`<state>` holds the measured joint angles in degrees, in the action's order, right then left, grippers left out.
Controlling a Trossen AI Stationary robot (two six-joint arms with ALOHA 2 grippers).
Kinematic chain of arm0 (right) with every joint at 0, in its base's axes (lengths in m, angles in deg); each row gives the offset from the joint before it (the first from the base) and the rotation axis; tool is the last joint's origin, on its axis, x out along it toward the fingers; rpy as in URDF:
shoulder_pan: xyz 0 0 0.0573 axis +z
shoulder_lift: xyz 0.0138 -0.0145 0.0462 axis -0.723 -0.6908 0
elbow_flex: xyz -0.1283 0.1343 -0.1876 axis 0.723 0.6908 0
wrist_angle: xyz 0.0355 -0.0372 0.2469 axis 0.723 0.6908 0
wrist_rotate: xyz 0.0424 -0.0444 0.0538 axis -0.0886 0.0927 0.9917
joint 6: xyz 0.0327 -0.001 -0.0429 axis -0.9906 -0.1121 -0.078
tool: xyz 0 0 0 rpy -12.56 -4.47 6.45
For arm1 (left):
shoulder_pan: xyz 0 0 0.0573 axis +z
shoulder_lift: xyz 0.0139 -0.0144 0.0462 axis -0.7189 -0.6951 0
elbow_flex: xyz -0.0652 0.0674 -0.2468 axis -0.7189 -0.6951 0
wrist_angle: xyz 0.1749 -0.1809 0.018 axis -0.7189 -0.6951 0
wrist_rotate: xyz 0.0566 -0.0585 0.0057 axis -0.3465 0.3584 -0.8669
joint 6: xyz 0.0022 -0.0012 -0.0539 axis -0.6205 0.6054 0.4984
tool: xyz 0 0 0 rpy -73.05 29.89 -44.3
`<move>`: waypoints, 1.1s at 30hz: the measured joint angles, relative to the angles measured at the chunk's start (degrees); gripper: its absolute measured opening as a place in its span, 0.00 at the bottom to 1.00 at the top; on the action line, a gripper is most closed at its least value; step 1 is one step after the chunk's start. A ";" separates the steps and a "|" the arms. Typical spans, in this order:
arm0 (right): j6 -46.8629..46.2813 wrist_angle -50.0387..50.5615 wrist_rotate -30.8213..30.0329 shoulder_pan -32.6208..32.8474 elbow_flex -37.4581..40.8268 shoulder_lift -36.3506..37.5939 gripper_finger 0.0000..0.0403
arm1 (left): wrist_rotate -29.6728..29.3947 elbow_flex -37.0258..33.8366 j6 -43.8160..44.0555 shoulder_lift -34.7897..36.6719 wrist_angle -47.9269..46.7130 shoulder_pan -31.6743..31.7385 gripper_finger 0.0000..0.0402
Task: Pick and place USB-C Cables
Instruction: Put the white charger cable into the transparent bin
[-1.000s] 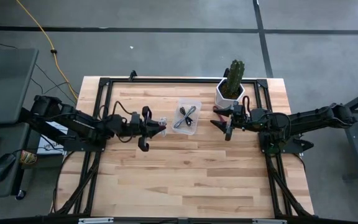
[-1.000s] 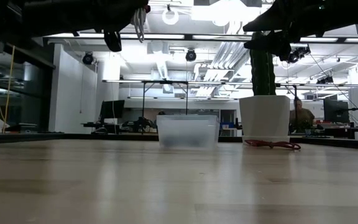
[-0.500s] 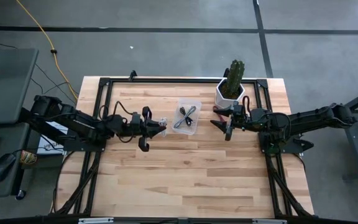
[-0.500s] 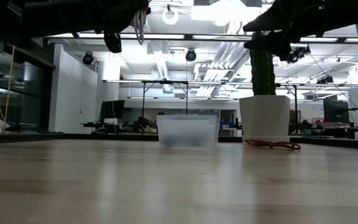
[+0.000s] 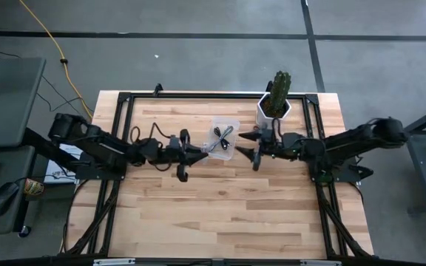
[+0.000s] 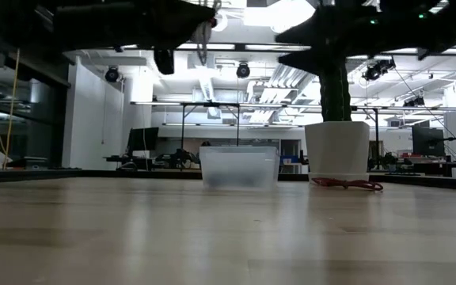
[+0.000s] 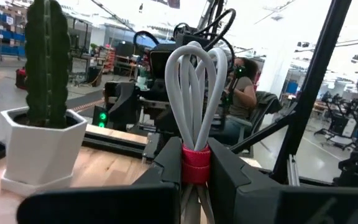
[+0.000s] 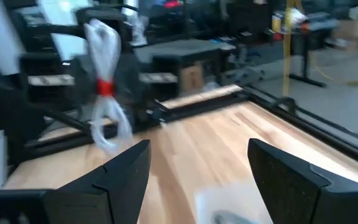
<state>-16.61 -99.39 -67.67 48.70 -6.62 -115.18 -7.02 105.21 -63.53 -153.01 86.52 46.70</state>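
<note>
Both grippers now closer to the clear bin (image 5: 223,138) than a second ago, left gripper (image 5: 198,151) shifted right toward it, right gripper (image 5: 251,146) pulled in from the cactus pot (image 5: 274,109) side; bin and pot unmoved.

Left jaws pinched on the whitish cable (image 7: 194,99), its red band (image 7: 195,165) sitting right at the fingertips, loops standing up above them; seen in the high view just at 9 o'clock of the bin, raised off the table, not yet over the opening. Right jaws spread wide, holding nothing, hovering at 3 o'clock of the bin; same whitish cable visible across from it (image 8: 104,74).

Inside the bin, dark and grey cables (image 5: 221,140) already lying, count hard to tell from above; looks like two. Dark red cable (image 6: 348,184) lying on the wooden table (image 5: 228,214) at the foot of the pot, about 7 o'clock of it, untouched.

Judged roughly half done or a bit past: whitish cable to be carried over the bin and dropped; red one to be fetched afterwards, probably by the right arm.
</note>
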 joint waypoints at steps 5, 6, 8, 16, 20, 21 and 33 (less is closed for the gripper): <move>0.95 -2.11 6.40 0.00 -4.89 -6.28 0.65 | -0.02 3.20 -0.44 -3.99 -0.05 -0.20 0.05; 0.95 -1.97 7.19 0.00 -5.76 -7.22 0.65 | -0.02 3.81 -0.47 -4.66 -0.02 -0.34 0.05; 0.96 -1.27 7.76 0.02 -7.68 -9.24 0.65 | -0.02 4.60 -1.13 -5.60 0.09 -0.68 0.05; -0.56 -0.22 12.97 -0.01 -12.36 -16.05 0.65 | -4.84 6.65 -5.96 -5.98 1.25 -4.08 0.05; -0.59 -0.38 16.48 0.04 -14.94 -18.44 0.65 | -5.68 6.85 -7.54 -5.98 1.29 -5.01 0.05; -0.57 -0.40 17.23 0.02 -15.85 -19.12 0.65 | -5.68 6.85 -7.54 -5.98 1.23 -5.03 0.05; -1.62 0.23 21.84 0.35 -18.11 -20.40 0.65 | -4.30 6.88 -8.30 -5.96 0.19 -4.98 0.05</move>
<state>-18.24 -99.15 -45.83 49.05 -24.73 -135.59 -11.32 112.09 -71.84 -158.97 86.71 41.72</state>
